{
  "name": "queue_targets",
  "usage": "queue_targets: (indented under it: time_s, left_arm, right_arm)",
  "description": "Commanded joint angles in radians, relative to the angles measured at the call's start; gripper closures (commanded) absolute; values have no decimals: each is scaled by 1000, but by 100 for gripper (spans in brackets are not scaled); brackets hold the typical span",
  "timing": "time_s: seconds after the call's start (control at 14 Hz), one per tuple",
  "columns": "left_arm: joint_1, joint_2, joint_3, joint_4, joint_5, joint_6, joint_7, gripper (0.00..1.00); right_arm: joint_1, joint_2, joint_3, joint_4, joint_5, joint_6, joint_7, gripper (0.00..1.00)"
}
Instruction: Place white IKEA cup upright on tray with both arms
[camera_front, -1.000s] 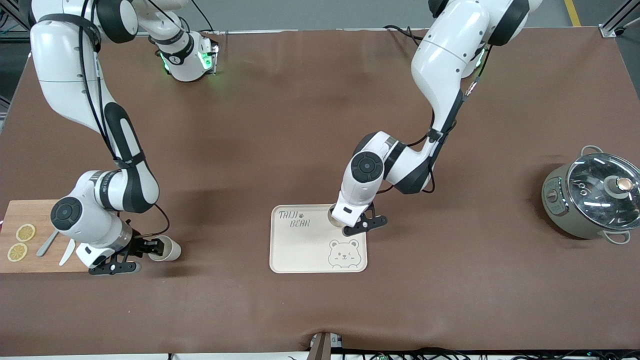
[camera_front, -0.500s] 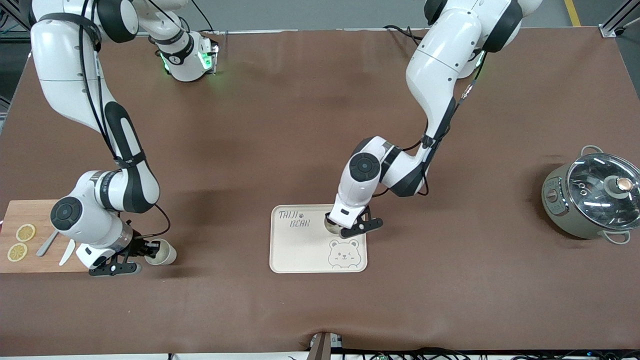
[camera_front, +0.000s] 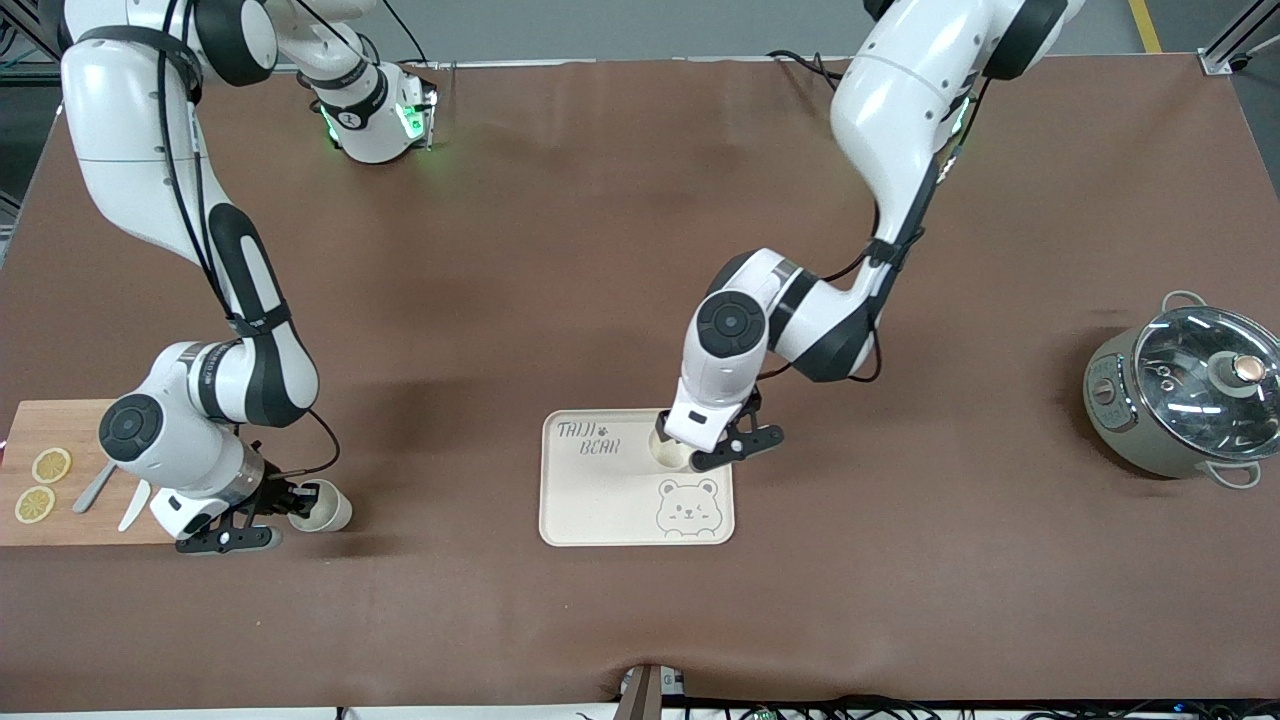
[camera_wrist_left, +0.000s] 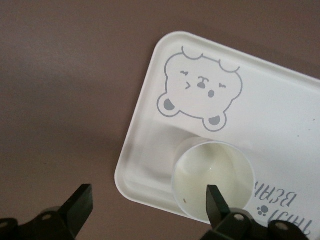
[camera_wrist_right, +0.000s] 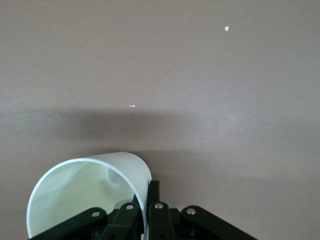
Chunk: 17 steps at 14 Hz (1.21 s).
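A cream tray (camera_front: 600, 500) with "TAIJI BEAR" lettering and a bear face lies mid-table, also in the left wrist view (camera_wrist_left: 280, 115). One white cup (camera_front: 672, 455) stands upright on it near the corner farther from the front camera, toward the left arm's end (camera_wrist_left: 212, 180). My left gripper (camera_front: 700, 450) hangs over that cup and corner, wide open and empty (camera_wrist_left: 147, 200). My right gripper (camera_front: 290, 500) is shut on the rim of a second white cup (camera_front: 322, 507), held tilted low over the table beside the cutting board. In the right wrist view one finger of my right gripper (camera_wrist_right: 144, 192) is inside this cup (camera_wrist_right: 85, 192) and one outside.
A wooden cutting board (camera_front: 60, 420) with two lemon slices (camera_front: 50, 465) and utensils (camera_front: 95, 487) lies at the right arm's end. A grey pot with a glass lid (camera_front: 1190, 395) stands at the left arm's end.
My left gripper lowered the cup onto the tray, let go and rose slightly. My right gripper closed on its cup.
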Motion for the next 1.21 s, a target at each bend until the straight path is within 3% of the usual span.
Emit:
queue_targets:
  time_s: [0.0,0.29,0.57,0.79,1.14]
  left_arm:
    - [41,-50,-6,-17,-30,-43,64,0]
    - [207,-156,-5,-25,-134,-158,427,0]
    - [403,-199,0,-48,-196,-222,816,0]
    - [462,-141,6,-51,-176,-210,850,0]
    - [456,-13,7,-54,8,-61,850,0]
  right_arm:
    - [20,-13,4,61,19,-109,-2,100]
    - [63,-16,5,187,35,-313,122,100]
    - [131,-19,5,213,36,-338,287,100]
    - [204,-24,8,214,35,-346,438,100]
    - [319,-18,4,248,29,-350,662,100]
